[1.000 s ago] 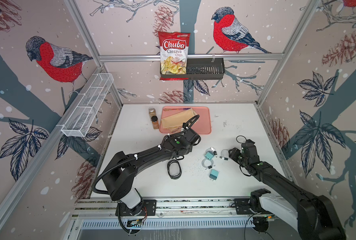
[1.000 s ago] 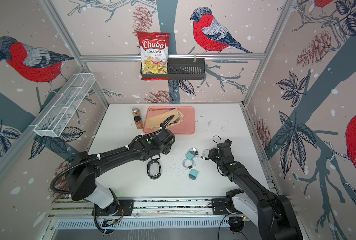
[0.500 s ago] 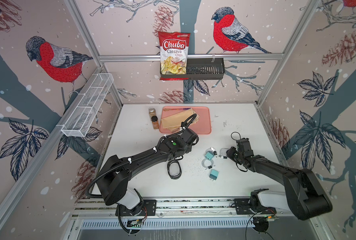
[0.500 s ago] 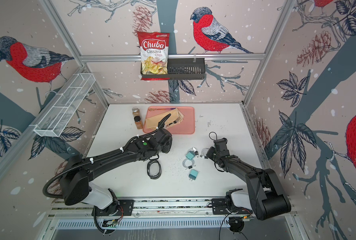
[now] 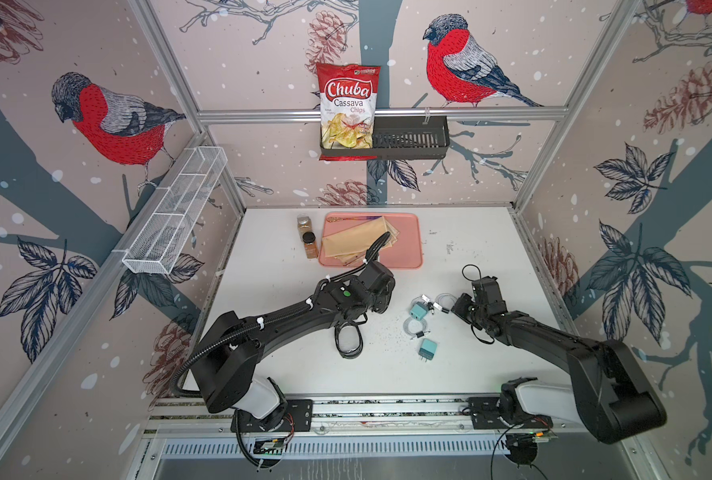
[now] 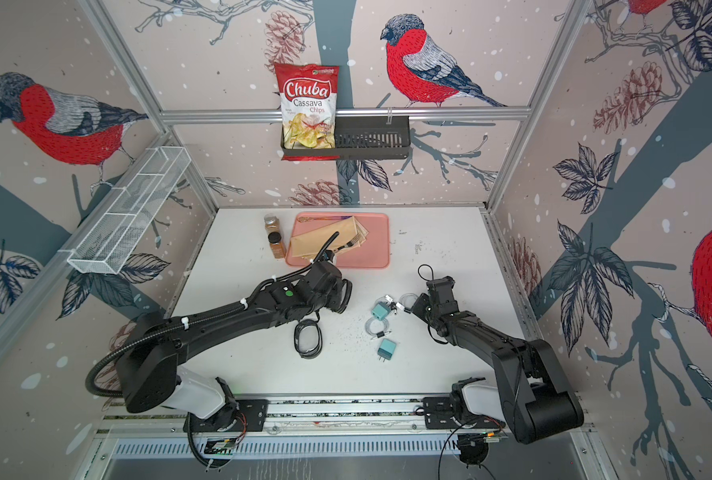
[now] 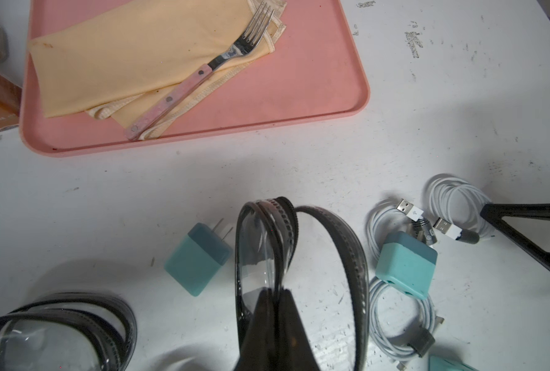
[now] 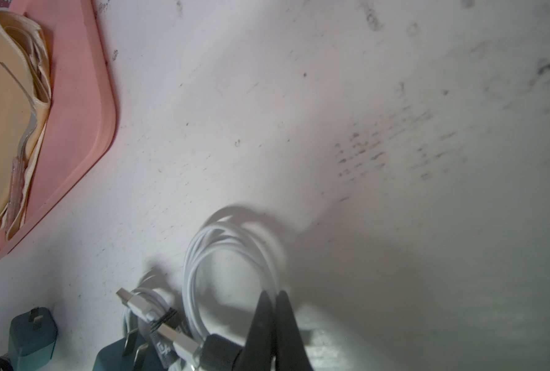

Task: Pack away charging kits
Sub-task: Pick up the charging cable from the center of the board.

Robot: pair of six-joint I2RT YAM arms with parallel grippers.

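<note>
Grip! The right gripper (image 8: 272, 308) just clamps shut on the white cable (image 8: 192, 266), three o'clock of the case (image 7: 257, 244) pinched open by the left gripper (image 7: 272, 298); loading looks next.

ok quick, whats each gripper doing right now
left gripper: closed, pinching the clear-lidded case at its edge
right gripper: closed on the coiled white cable

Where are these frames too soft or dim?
Left wrist view: left claw and the black case it pinches are soft, pink tray sharp. Right wrist view: dim, shadowed, right claw blurred at the white cable. Both top views: crisp, evenly lit.
</note>
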